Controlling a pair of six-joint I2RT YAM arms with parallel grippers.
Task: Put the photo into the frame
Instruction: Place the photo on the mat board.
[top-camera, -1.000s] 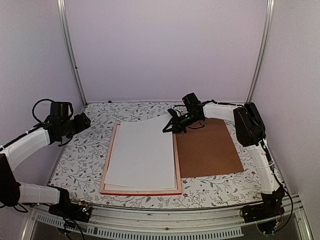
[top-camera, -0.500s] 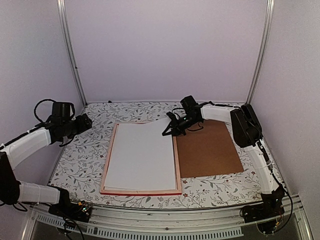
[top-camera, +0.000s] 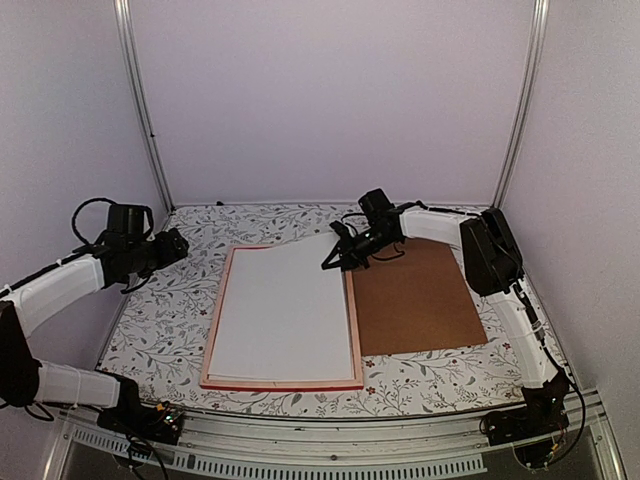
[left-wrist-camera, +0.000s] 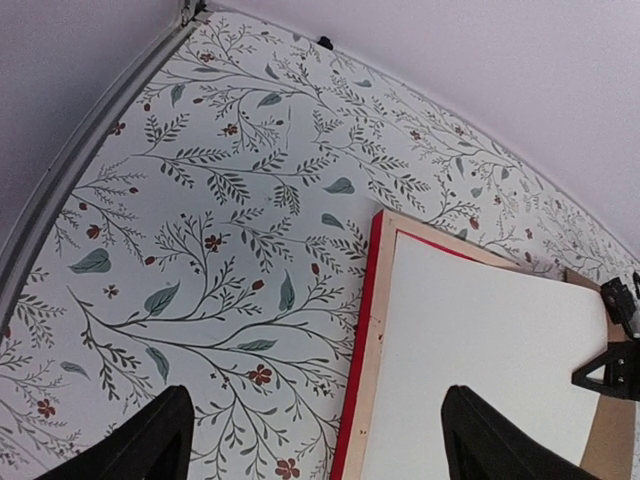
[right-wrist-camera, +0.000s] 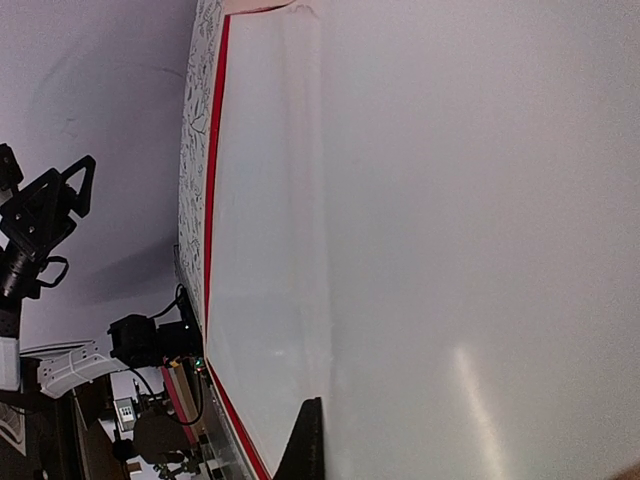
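1. The table (top-camera: 160, 330) carried a cover printed with leaves and small flowers. A narrow bare strip ran between its near edge and the near rail of the frame (top-camera: 280, 384).
2. The frame lay flat at the middle of the table, pale wood side up, with red showing along its outer edges. A wide bare band separated its left rail from the table's left edge.
3. The photo (top-camera: 285, 315) lay within the frame rails, showing only a blank white face. Its near edge sat just inside the near rail.
4. The brown backing board (top-camera: 415, 300) lay flat just beside the frame's right rail. Contact between the two could not be confirmed. A bare strip remained between the board and the table's right edge.
5. The left gripper (top-camera: 176, 243) hovered above the table toward the far left corner, well apart from the frame. Its fingers (left-wrist-camera: 160, 440) stood wide apart and held nothing.
6. The right gripper (top-camera: 335, 260) was positioned at the photo's far right corner, with the jaws closed on that corner. The corner was raised clear of the frame and the sheet bowed upward there.
7. A bare band of table lay between the frame's far rail and the far edge.
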